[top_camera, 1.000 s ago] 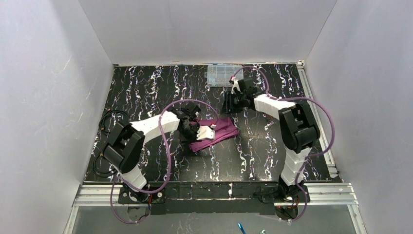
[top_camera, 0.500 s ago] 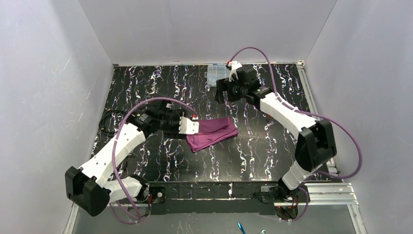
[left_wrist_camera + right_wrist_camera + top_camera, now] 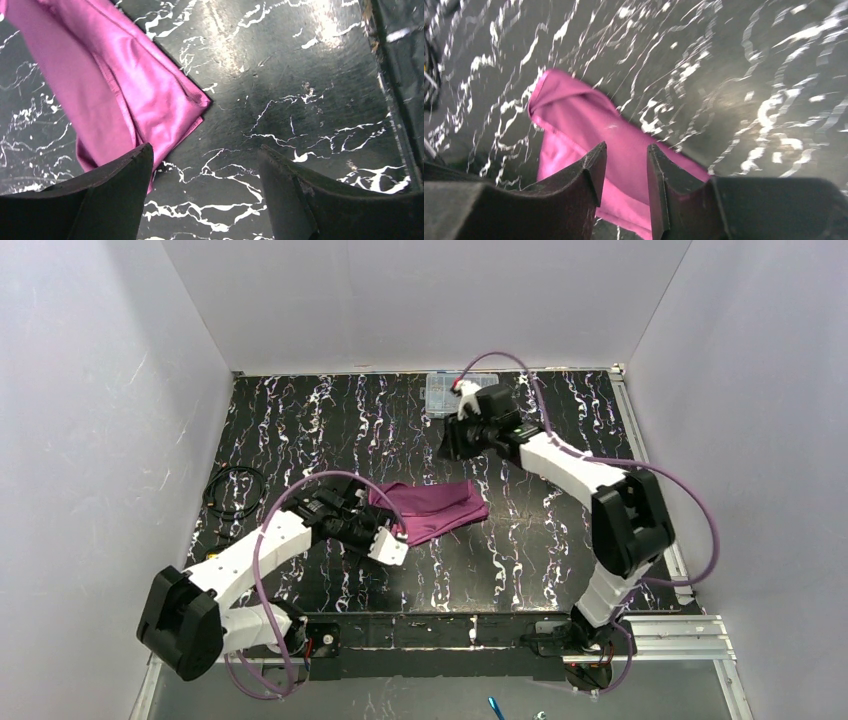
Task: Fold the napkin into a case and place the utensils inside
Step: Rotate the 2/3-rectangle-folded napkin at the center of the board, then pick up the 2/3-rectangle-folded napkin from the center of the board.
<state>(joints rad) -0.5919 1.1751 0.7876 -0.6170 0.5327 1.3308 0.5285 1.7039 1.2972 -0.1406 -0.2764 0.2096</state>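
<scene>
judging by how things lie, the fold is only half made: the napkin rests on the worktop as a rumpled, doubled wedge with its layered edges slightly out of line, not yet the narrow flat case the task wants. the left fingers stand wide apart with nothing between them. the napkin's near corner lies just ahead of their gap, with the cloth running off past one finger and bare worktop ahead of the other. the right fingers hang well apart from the cloth, beside the clear box. in their own view they show a narrow gap with nothing in it, and the napkin appears beyond their tips. the utensils cannot be made out in any view. to do this step well, the left fingers should probably come in low at that near corner, where the two layers meet, so that one finger slides under both layers and neither is left behind. the cloth looks thin and shiny, so it is likely to slip and drag. a shallow bite at the very edge could lose one layer, while a slow lift with a firm bite set further in from the corner should hold both. bringing the right fingers closer to pin the far end would likely stop the whole piece sliding as the edge is carried across. the fold should land with its edges square and one end left open for the sticks.
</scene>
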